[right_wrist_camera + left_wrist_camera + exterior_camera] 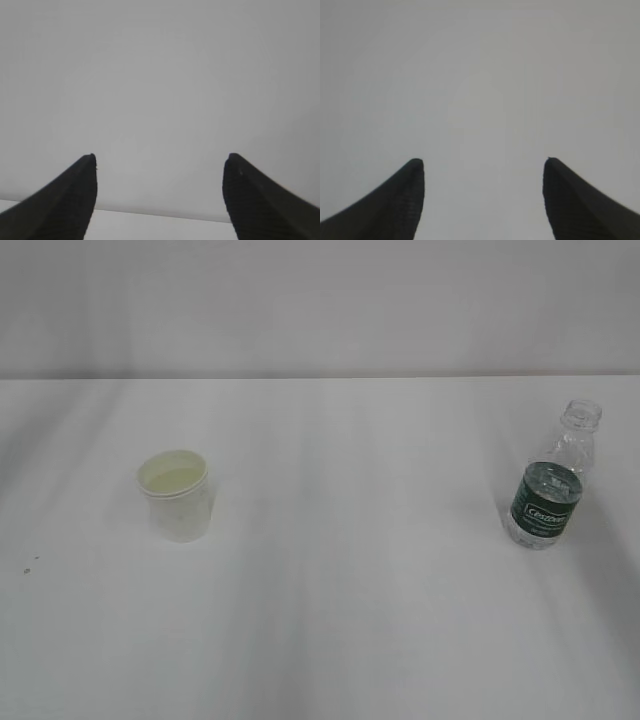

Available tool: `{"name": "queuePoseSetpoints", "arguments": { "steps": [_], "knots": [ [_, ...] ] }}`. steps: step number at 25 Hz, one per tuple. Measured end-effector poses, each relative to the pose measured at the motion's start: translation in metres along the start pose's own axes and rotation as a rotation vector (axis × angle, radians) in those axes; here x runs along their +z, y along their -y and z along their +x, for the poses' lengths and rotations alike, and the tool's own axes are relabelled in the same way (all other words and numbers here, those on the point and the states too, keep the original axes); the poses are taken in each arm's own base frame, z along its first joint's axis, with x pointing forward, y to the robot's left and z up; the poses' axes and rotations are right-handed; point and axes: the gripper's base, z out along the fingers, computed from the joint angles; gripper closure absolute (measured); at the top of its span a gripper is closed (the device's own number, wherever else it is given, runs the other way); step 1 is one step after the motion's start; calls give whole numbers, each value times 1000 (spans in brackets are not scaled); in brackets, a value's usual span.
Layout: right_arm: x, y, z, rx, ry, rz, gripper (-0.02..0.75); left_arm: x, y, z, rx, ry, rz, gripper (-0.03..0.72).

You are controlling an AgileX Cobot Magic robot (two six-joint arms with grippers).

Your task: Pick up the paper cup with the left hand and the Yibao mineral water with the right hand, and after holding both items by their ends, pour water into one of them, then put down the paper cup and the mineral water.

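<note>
A small white paper cup [177, 496] stands upright on the left of the white table, its pale interior showing. On the right stands the Yibao mineral water [549, 481], a clear capless bottle with a dark green label. Neither arm shows in the exterior view. In the left wrist view my left gripper [482, 161] is open, its two black fingertips wide apart with only plain grey surface between them. My right gripper [160, 156] is open too, facing a blank grey wall above a white edge. Neither wrist view shows the cup or the bottle.
The white table [340, 580] runs back to a plain grey wall [320, 300]. A few tiny dark specks [30, 565] lie near its left edge. A pale table edge [160, 227] crosses the bottom of the right wrist view.
</note>
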Motion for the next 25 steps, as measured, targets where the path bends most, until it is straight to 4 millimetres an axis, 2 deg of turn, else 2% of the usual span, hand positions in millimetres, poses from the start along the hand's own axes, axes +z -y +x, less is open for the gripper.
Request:
{"name": "queuePoseSetpoints", "arguments": {
  "steps": [4,11,18,23,25],
  "knots": [
    [0,0,0,0,0,0,146,-2,4,2,137,-60,19,159],
    [0,0,0,0,2,0,147,-8,12,-8,187,-54,19,160],
    [-11,1,-7,-2,-1,11,146,-24,31,-37,252,-5,3,160],
    [-14,2,-8,0,-12,15,146,-41,45,-55,418,-32,-47,160],
    [-15,2,-9,0,-7,16,146,-46,47,-58,435,-33,-67,160]
  ]
}}
